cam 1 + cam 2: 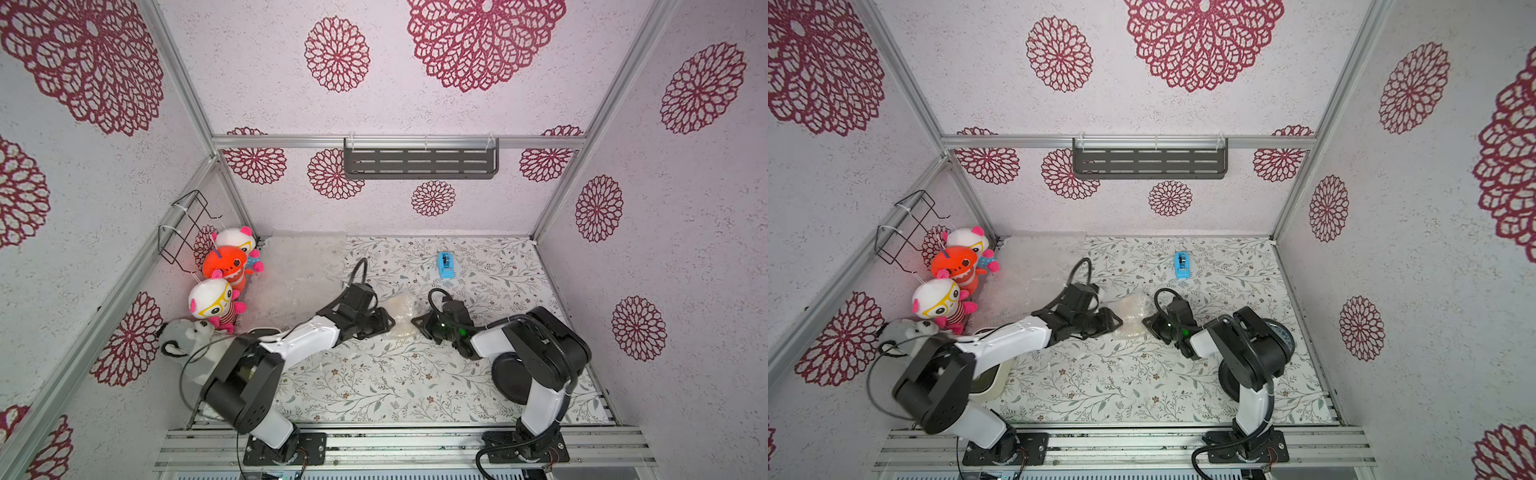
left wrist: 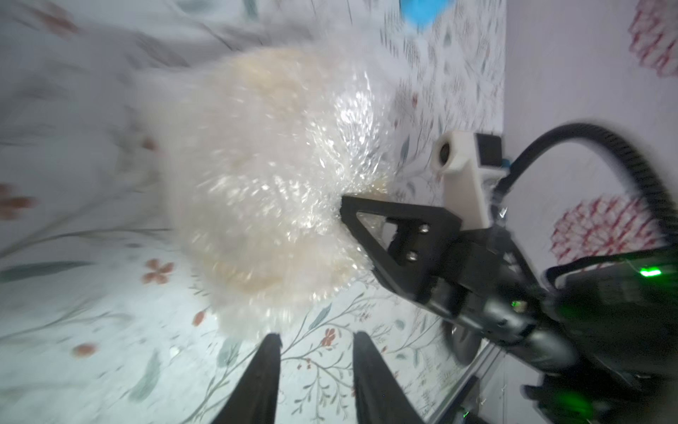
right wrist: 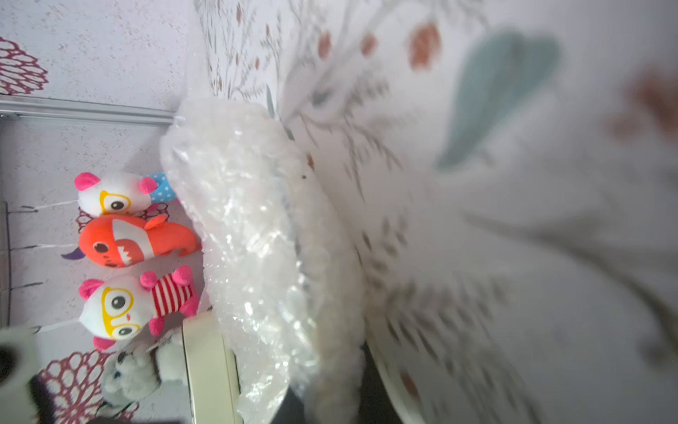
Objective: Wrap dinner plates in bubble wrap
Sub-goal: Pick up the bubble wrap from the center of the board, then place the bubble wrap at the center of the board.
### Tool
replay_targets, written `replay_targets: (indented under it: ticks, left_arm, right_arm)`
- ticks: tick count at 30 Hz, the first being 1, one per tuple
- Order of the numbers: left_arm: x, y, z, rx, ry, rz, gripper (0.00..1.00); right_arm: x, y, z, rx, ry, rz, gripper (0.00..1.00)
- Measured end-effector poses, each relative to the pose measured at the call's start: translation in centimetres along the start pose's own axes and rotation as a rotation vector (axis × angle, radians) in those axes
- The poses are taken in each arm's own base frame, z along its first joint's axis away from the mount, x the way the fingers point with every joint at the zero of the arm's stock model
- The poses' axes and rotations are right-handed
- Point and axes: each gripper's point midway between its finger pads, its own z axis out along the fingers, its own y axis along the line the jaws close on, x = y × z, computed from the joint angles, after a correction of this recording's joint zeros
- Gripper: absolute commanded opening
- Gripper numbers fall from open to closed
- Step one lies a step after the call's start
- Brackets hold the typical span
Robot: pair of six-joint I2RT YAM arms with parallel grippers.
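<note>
Left gripper [image 2: 317,336] fills the near edge of its wrist view, jaws about a third apart with only bare table [image 2: 91,293] between them. It holds nothing and sits just beside the cream plate [image 2: 253,227]. That plate lies mid-table between the 2 arms, bundled in wrap [image 2: 352,139]. The right gripper [image 1: 415,321] has its tip against the bundle's right edge. Whether it has pinched the film I cannot tell, since only 1 finger shows side-on.

I judge the bundle heavy and rigid at the core but slick and springy outside. The film will slide over the glaze, and the plate would chip if dropped. A hold should go across the rim through the wrap, not on a loose flap alone.

The plate shows as a pale cream disc — its mark is hidden — under clear, crinkled, glinting bubbles bunched loosely at the edges. Spare wrap lies flat at the back near the toys [image 1: 226,274]. A black plate [image 1: 508,376] and a blue-grey plate [image 1: 1282,332] wait bare under the right arm.
</note>
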Motion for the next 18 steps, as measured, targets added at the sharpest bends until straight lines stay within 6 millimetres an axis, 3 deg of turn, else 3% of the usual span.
replay_targets:
  ticks: [2, 4, 5, 7, 10, 12, 15, 16, 17, 18]
  left_arm:
    - [-3.9, 1.4, -4.2, -0.059, -0.163, -0.021, 0.76]
    - [-6.4, 3.1, -7.1, -0.118, -0.276, -0.044, 0.84]
    - [-7.4, 4.4, -8.3, -0.16, -0.32, -0.058, 0.9]
    - [-8.5, 7.1, -9.2, -0.245, -0.353, -0.09, 0.92]
    - [-9.2, 11.1, -9.1, -0.362, -0.344, -0.133, 0.96]
    - [-10.0, 13.4, -8.5, -0.431, -0.325, -0.157, 0.98]
    - [-12.0, 15.0, -6.8, -0.482, -0.296, -0.165, 0.98]
    - [-13.0, 15.3, -6.1, -0.49, -0.288, -0.165, 0.98]
    - [-14.1, 15.5, -5.3, -0.497, -0.28, -0.167, 0.98]
    - [-14.9, 15.7, -4.7, -0.5, -0.275, -0.165, 0.98]
  right_arm:
    - [-3.0, 1.6, 3.0, 0.002, -0.042, -0.019, 0.17]
    - [-5.9, 3.0, 5.8, -0.002, -0.096, -0.032, 0.22]
    - [-7.4, 3.6, 7.2, 0.0, -0.124, -0.042, 0.25]
    - [-9.9, 4.7, 9.9, 0.007, -0.173, -0.051, 0.3]
    - [-13.2, 6.3, 13.5, 0.014, -0.248, -0.056, 0.38]
    - [-15.1, 7.2, 14.9, 0.015, -0.3, -0.053, 0.52]
    - [-17.0, 8.2, 15.3, 0.041, -0.362, -0.058, 0.72]
    - [-17.3, 8.1, 15.0, 0.064, -0.376, -0.066, 0.89]
    - [-17.5, 8.2, 14.5, 0.08, -0.393, -0.08, 0.99]
    - [-17.5, 8.3, 13.7, 0.093, -0.406, -0.1, 0.99]
